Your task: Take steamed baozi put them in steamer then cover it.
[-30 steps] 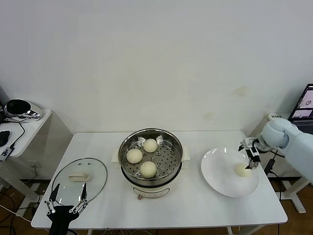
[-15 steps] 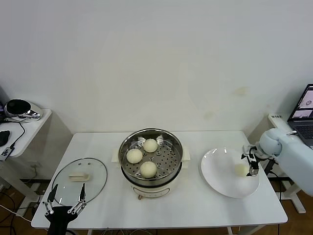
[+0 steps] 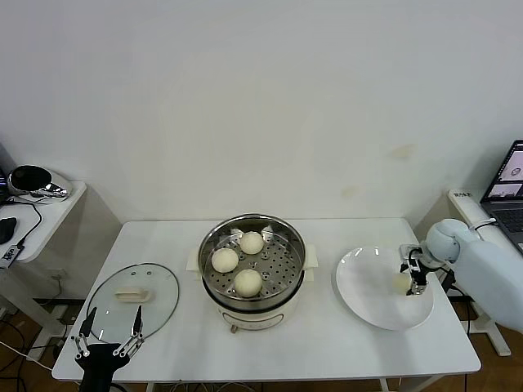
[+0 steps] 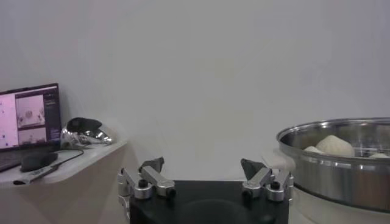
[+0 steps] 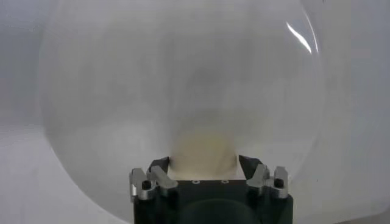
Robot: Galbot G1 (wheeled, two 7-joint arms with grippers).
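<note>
The steamer stands at the table's middle with three steamed baozi on its perforated tray. The fourth baozi lies on the white plate at the right. My right gripper is down at it, open, with a finger on each side of the baozi, close against it. The cover lies flat on the table at the left. My left gripper is open and empty at the front left edge, near the cover. The steamer's wall also shows in the left wrist view.
A side table at the far left holds a shiny metal object and cables. A laptop stands beyond the table's right end. The plate fills most of the right wrist view.
My right gripper has moved down and a little left onto the plate, and its fingers now straddle the baozi. The left arm has not moved.
</note>
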